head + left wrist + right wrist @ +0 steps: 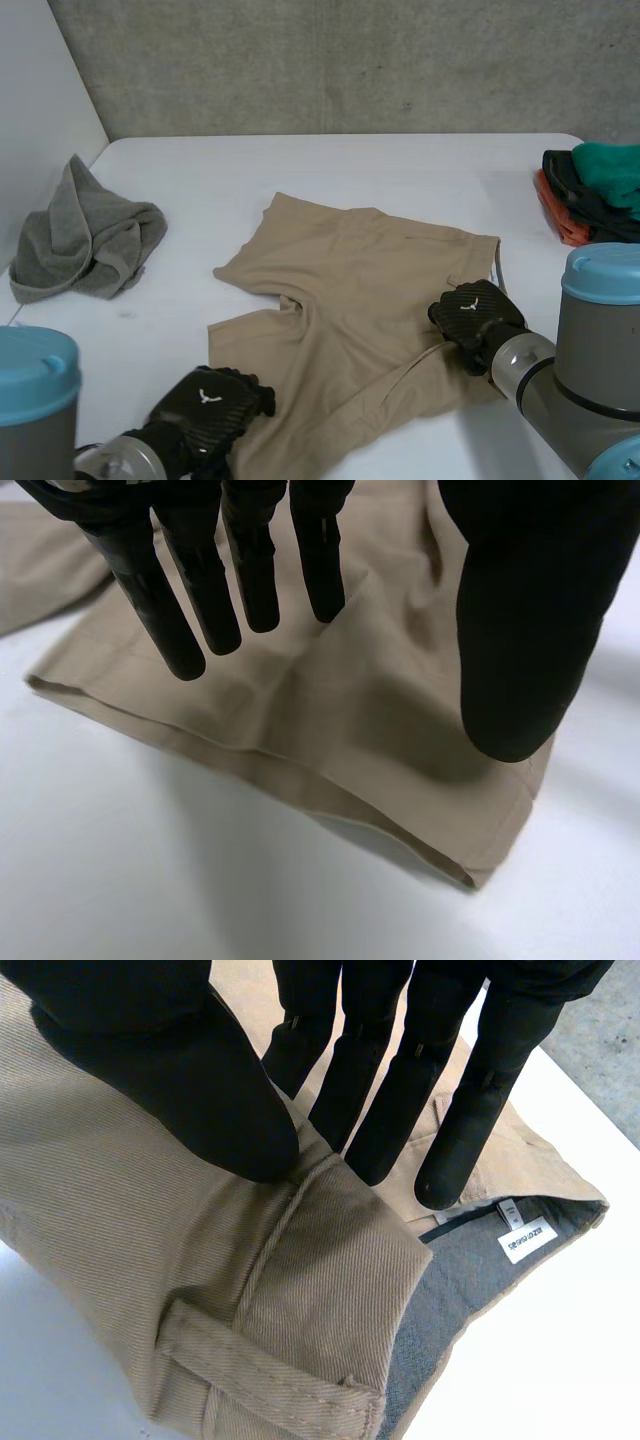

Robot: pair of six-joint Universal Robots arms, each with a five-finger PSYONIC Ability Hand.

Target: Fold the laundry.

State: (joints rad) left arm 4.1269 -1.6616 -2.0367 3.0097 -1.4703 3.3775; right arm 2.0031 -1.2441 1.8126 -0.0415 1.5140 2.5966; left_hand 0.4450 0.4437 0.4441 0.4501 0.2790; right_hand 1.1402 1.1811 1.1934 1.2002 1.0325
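- At four o'clock of the garment in the head view, the right hand (472,312) sits on the waistband end of the beige twill shorts (350,300).
- Its own wrist view shows the thumb (180,1070) and the fingers (450,1120) close together, with a raised ridge of the waistband (300,1260) nipped between them.
- Just past those fingertips the waistband is turned back, baring a grey lining (465,1280) and a small white label (527,1242).
- Beyond the thumb tip, a belt loop (260,1370) lies flat on the cloth.
- At seven o'clock of the shorts, the left hand (210,405) is over the end of the near leg.
- In its wrist view the straight fingers (180,600) are spread and the thumb (520,630) stands well apart from them, holding nothing; I cannot tell whether the tips touch the cloth.
- Past those fingertips, the stitched leg hem (300,770) lies flat on the table.
- The shorts are spread about the middle of the white table (300,170), with the waistband toward three o'clock, one leg toward ten o'clock and the other toward seven.
- At nine o'clock of the shorts, well apart from them, a crumpled grey towel (85,240) lies near the table's edge.
- At two o'clock, at the table's opposite edge, sits a pile of green, black and orange clothes (595,185).
- Behind the table, at twelve o'clock, stands a grey concrete wall (350,60).
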